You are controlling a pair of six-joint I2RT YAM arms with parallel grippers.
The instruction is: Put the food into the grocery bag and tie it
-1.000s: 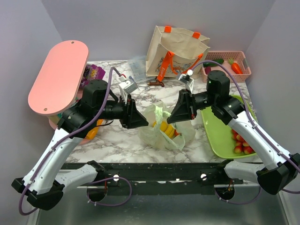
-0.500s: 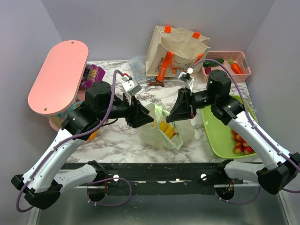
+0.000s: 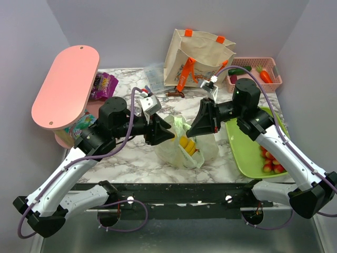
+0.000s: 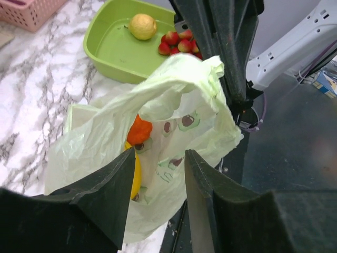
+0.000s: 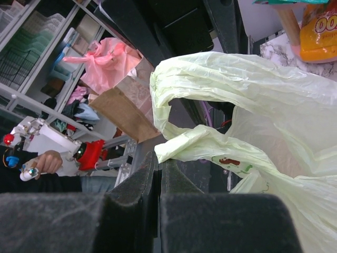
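Centre of the top view: a thin, translucent pale green plastic bag (image 3: 172, 154) sits on the marbled table (image 3: 131, 158), holding a yellow banana bunch (image 3: 186, 144) and a round orange fruit (image 4: 139, 130). At its left edge the left gripper (image 3: 167, 136) is spread, gripping nothing; the right gripper (image 3: 190, 133), pressed together, pinches its raised handle. A beige canvas tote (image 3: 197, 55) stands at upper centre.

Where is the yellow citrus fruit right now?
Left wrist view shows the yellow citrus in the green tray on the robot's right, near the red strawberries and outside the grocery bag; the top view does not show it.
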